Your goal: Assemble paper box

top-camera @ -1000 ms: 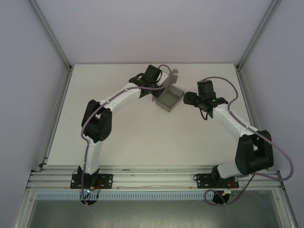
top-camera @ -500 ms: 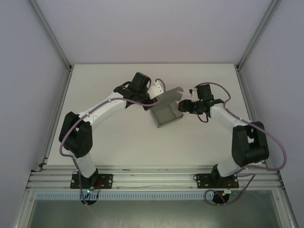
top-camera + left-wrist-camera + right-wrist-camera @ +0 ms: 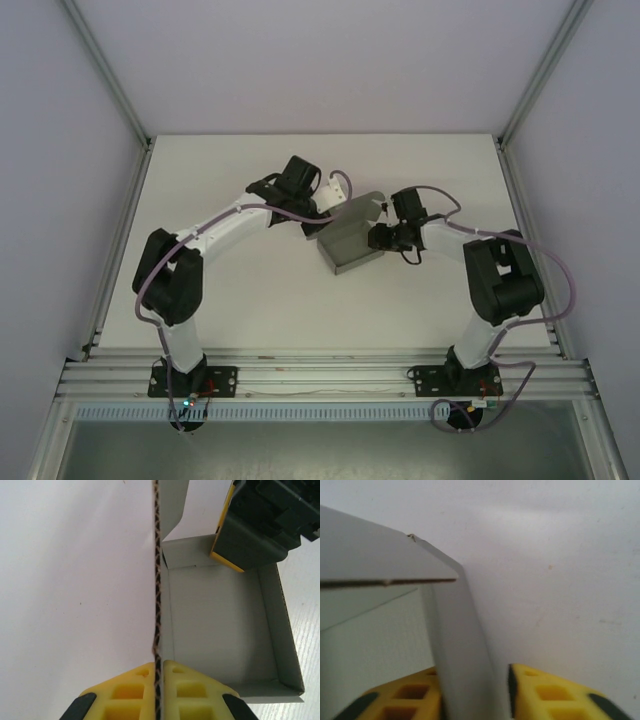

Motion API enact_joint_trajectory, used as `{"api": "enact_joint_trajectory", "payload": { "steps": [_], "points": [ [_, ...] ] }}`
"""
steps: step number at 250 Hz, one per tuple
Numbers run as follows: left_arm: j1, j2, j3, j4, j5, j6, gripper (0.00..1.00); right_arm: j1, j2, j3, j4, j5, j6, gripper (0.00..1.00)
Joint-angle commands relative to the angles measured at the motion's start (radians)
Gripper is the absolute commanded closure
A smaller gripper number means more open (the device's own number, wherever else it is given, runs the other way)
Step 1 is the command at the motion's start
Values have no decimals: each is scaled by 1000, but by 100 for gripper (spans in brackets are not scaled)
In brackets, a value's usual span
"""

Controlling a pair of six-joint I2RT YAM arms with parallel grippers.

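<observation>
Clamped the raised lid of the paper box [image 3: 350, 242] edge-on in the closed left gripper [image 3: 158, 667], box resting on the worktop [image 3: 250, 300] directly between both arms, and straddled its right wall with the right gripper [image 3: 475, 680], could not tell whether clamped.

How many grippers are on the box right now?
2. The left gripper pinches the raised lid of the paper box, seen edge-on in its wrist view. The right gripper straddles another flap; whether it is fully clamped is unclear.
</observation>
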Motion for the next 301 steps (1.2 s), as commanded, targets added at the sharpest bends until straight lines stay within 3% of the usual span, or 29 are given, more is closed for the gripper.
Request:
{"api": "enact_joint_trajectory", "payload": {
  "steps": [1, 24, 46, 60, 99, 133, 185, 237, 273, 301],
  "points": [
    [-7, 15, 46, -39, 21, 14, 100, 33, 29, 23, -10, 181, -2, 72],
    [-7, 26, 58, -49, 25, 7, 100, 51, 59, 33, -27, 202, -9, 73],
    [-7, 34, 68, -46, 4, -9, 100, 76, 70, 36, -42, 269, 1, 89],
    [-7, 37, 76, -40, -11, -25, 100, 85, 72, 34, -42, 287, 1, 90],
    [-7, 42, 83, 10, -74, -82, 100, 177, 81, 45, -81, 497, 19, 100],
    [-6, 51, 94, 8, -109, -97, 100, 248, 95, 37, -87, 673, 46, 100],
    [-7, 31, 69, 30, -115, -104, 100, 283, 122, 54, -109, 792, 72, 100],
    [-7, 33, 57, 39, -114, -86, 100, 286, 125, 87, -141, 755, 88, 100],
    [-6, 45, 55, 10, -99, -51, 100, 280, 25, 67, -115, 673, 126, 64],
    [-7, 45, 40, 3, -90, -4, 100, 262, -61, 65, -118, 611, 133, 62]
  ]
}}
